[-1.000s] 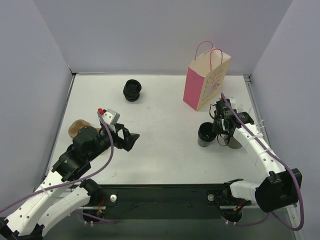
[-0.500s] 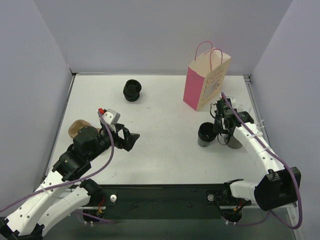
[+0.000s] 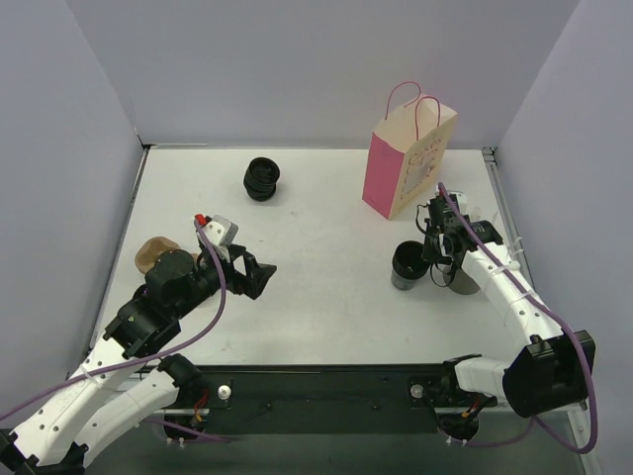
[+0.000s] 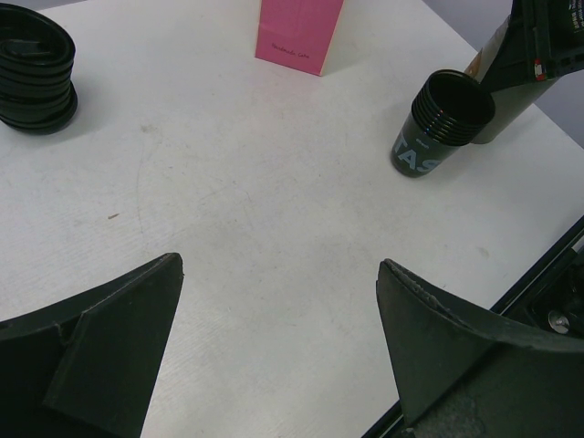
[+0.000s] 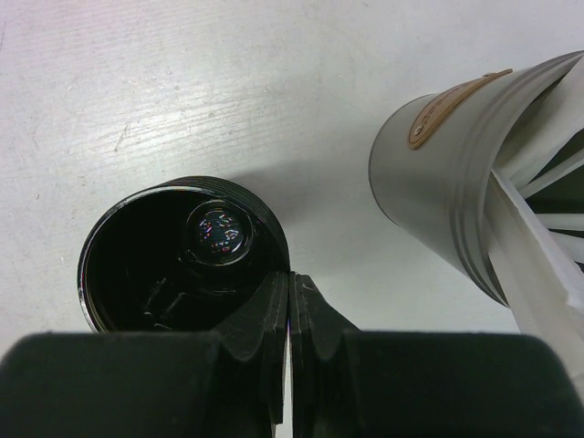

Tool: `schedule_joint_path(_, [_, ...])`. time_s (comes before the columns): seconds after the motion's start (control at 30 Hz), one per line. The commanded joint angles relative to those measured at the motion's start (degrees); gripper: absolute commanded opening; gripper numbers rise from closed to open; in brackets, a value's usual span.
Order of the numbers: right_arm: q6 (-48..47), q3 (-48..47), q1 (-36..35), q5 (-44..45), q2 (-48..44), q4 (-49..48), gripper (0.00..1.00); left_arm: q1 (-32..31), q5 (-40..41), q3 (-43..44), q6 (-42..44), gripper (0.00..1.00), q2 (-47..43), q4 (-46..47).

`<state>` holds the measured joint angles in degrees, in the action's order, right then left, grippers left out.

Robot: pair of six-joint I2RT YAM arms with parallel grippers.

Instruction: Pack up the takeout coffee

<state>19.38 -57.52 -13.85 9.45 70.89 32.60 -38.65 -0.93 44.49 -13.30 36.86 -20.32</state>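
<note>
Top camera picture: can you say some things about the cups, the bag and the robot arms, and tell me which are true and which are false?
1. The pink bag stands upright. True.
2. The left gripper holds a cup. False: it is open and empty.
3. The right gripper pinches the rim of the black cup. True.
4. The black cup has a lid on. False: its top is open.
5. The grey cup with white sticks is inside the bag. False: it is outside, beside the black cup.

I pass freely over the white table's middle; the pink paper bag and tall grey cup block the right.
</note>
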Motion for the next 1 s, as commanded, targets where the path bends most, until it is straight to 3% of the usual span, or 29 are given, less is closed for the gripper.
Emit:
schedule_joint_path(0.0, [-0.13,0.65,0.4,0.65,-1.28,0.01,0.0,-0.28,-0.65,-0.11,-0.15,0.97,-0.39,2.74])
schedule_joint_path(0.97, [0.05,0.04,1.1,4.34,-8.05,-0.43,0.0,-0.28,-1.09,-0.11,-0.24,0.97,-0.04,2.74])
